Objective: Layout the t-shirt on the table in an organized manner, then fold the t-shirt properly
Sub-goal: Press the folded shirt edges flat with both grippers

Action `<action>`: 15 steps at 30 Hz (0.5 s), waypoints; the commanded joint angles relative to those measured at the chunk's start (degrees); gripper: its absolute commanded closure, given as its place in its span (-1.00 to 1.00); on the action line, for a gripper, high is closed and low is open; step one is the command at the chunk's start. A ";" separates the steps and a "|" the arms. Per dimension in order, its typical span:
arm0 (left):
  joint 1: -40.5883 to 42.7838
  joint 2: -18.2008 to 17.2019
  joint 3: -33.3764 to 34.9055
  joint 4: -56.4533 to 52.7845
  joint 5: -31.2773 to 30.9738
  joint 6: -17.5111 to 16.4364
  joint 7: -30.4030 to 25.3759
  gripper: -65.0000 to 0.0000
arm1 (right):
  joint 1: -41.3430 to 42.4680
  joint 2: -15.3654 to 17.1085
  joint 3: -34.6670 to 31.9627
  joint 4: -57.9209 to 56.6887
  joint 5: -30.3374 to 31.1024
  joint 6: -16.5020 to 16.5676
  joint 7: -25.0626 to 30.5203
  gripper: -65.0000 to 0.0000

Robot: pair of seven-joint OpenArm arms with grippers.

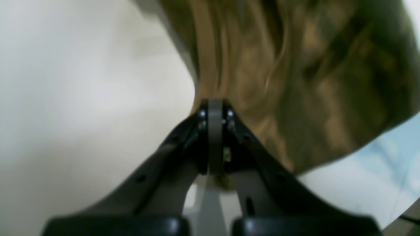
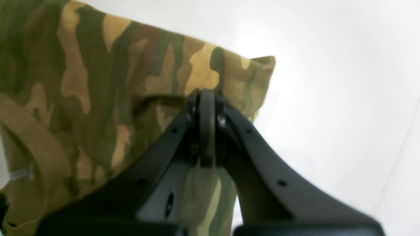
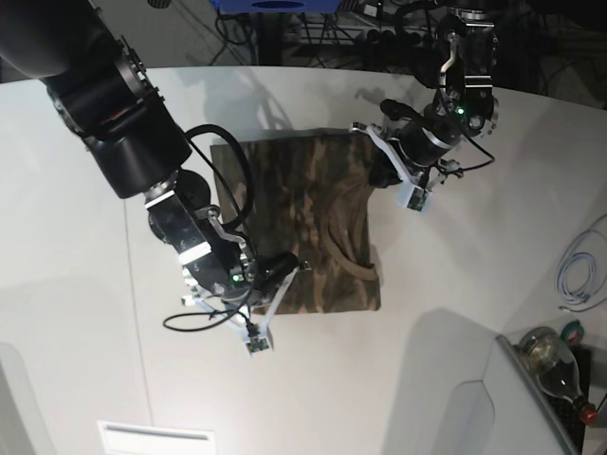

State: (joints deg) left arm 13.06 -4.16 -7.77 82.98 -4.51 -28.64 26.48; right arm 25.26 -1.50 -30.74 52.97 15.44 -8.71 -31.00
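Camouflage cloth of t-shirt point(image 3: 303, 227) lies mostly flat on white table point(image 3: 85, 284), between my two arms, tan collar point(image 3: 346, 248) toward its right side in base view. My right claw point(image 2: 206, 98) pinched closed on shirt edge near one corner. My left claw point(image 1: 215, 106) clamped closed on opposite edge, cloth bunched into folds at tips. Water bottle point(image 3: 550, 358) near table corner.

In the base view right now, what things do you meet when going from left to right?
Right end effector shut on the t-shirt → left end effector shut on its other edge → white cable.
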 commanded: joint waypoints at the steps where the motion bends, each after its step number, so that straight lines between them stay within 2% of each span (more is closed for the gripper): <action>1: 0.52 -0.28 0.17 0.67 -0.72 -0.24 -0.94 1.00 | 1.78 0.05 0.46 -1.23 -0.45 1.02 1.60 1.00; 4: 2.19 -0.63 0.34 0.84 -1.07 -0.41 -0.94 1.00 | 2.74 -0.04 0.46 -6.68 -0.45 2.78 4.41 1.00; 8: 3.34 -0.72 0.34 0.84 -1.07 -0.50 -0.94 1.00 | 2.22 -0.04 0.37 -7.65 -0.45 3.04 6.52 1.00; 11: 3.95 -0.72 0.34 3.04 -1.16 -0.50 -0.77 1.00 | 0.28 0.40 0.37 -0.79 -0.54 3.04 6.34 1.00; 13: 4.83 -0.89 -0.27 5.86 -1.16 -0.59 1.43 1.00 | -1.83 0.57 0.72 5.71 -0.54 3.04 5.99 1.00; 15: 5.89 -0.98 -0.63 10.34 -1.24 -0.59 3.89 1.00 | -4.55 2.42 0.81 14.77 -0.54 3.04 2.65 1.00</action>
State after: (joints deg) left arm 19.31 -4.80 -8.14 92.12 -4.71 -28.80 31.99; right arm 19.00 0.60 -30.30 67.13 14.92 -5.69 -30.30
